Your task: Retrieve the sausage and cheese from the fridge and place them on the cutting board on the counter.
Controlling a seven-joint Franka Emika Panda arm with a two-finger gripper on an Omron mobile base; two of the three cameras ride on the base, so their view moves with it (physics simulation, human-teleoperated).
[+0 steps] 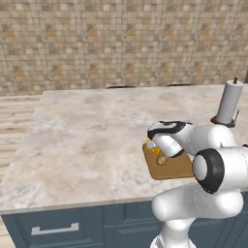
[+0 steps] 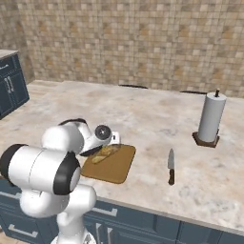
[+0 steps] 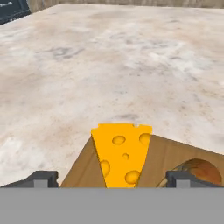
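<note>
Cheese (image 3: 121, 154) wedge on cutting board (image 3: 164, 158) — seemingly tapering gripperward.

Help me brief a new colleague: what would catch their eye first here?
The bright yellow cheese lying on the brown cutting board, seen between the tips of the open gripper. Next, the white arm bending low over that board at the counter's near edge. To the right lie a knife and a paper towel roll.
</note>
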